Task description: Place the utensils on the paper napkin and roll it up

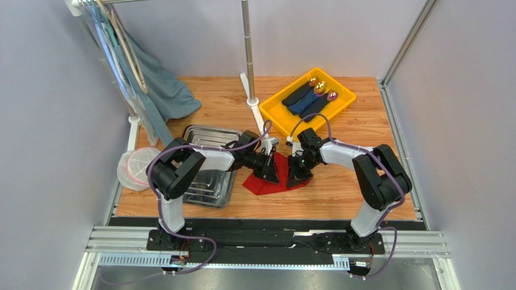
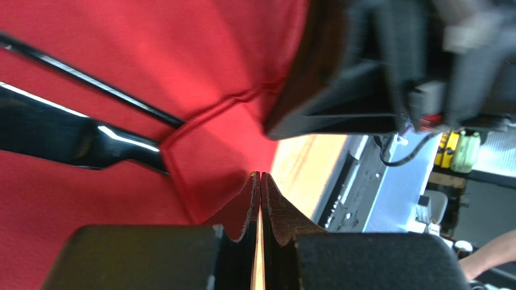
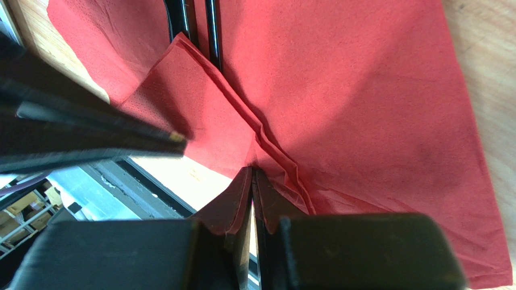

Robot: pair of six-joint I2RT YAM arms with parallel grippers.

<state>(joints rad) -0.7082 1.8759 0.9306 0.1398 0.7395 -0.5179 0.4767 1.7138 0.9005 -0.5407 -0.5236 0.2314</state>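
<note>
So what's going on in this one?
Both arms meet over the red napkin mid-table. The left gripper is closed and empty, and the right gripper is shut on a folded-over edge of it. The black utensils lie on the napkin with their ends tucked under that fold, so the rolling looks barely begun. A steel tray sits to the left and a yellow bin behind.

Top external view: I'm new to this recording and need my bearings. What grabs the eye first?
The bright red paper napkin in the middle of the table, where the left end effector and right end effector meet, only the right one pinching a raised fold. Black utensils lie tucked under that fold. Behind, toward the right, a yellow bin holds dark rolls.
</note>
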